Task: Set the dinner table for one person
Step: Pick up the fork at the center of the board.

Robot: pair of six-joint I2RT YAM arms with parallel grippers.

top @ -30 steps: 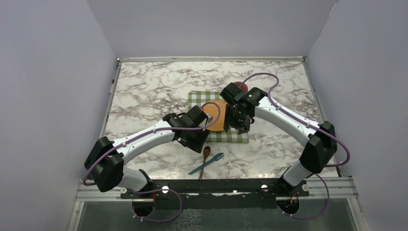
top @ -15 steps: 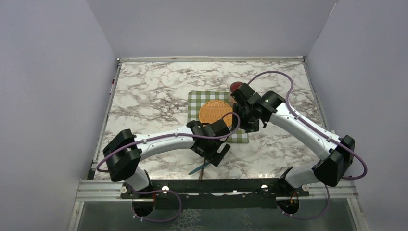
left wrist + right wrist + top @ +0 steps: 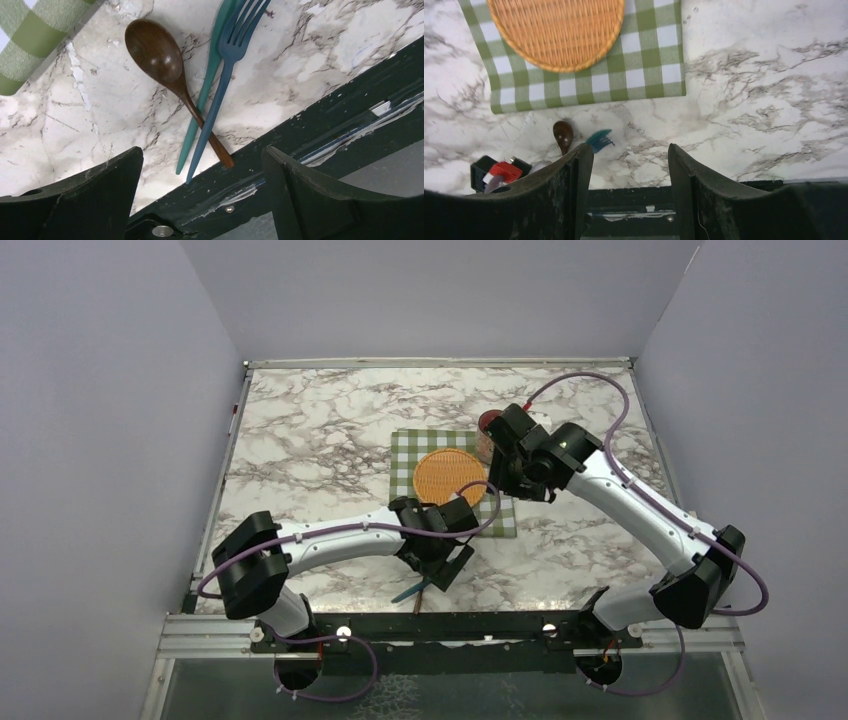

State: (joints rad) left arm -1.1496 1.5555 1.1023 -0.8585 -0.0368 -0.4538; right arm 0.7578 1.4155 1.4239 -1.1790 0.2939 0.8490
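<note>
The left hand (image 3: 202, 155) gapes released, as does the right hand (image 3: 629, 150). Pale lilac walls (image 3: 110, 390) enclose the worktop (image 3: 320, 430), filling mid-frame: rectangular, white marble pattern, dark grey veins, metal frame.

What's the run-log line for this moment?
left gripper open over brown wooden spoon, blue fork, teal utensil | right gripper open, empty | round orange woven plate on green-and-white checked cloth
</note>
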